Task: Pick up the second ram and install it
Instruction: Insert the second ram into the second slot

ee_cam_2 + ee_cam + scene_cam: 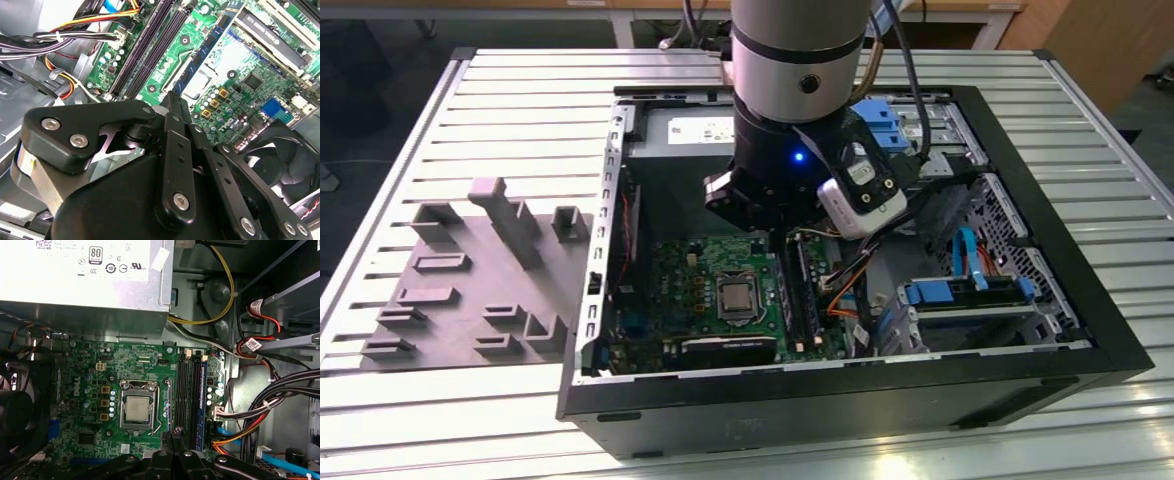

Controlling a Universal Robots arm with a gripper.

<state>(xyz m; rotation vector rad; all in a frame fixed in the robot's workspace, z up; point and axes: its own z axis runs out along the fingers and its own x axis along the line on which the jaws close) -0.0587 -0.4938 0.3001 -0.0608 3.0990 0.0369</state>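
Observation:
My gripper (774, 238) hangs inside the open computer case, just above the green motherboard (707, 270). In both wrist views its black fingers (172, 107) (172, 440) are pressed together, with a thin memory stick held between them. The tips point at the end of the row of dark memory slots (192, 395) (150, 45) beside the silver processor (137, 407). In the exterior view a long dark strip (798, 292) stands on edge in those slots.
Bundled cables (260, 405) and blue drive bays (961, 292) crowd the case on the exterior view's right. The power supply (85, 270) sits behind the board and a black fan (280, 160) beside it. A pale grey moulded tray (480, 270) lies outside the case on the exterior view's left.

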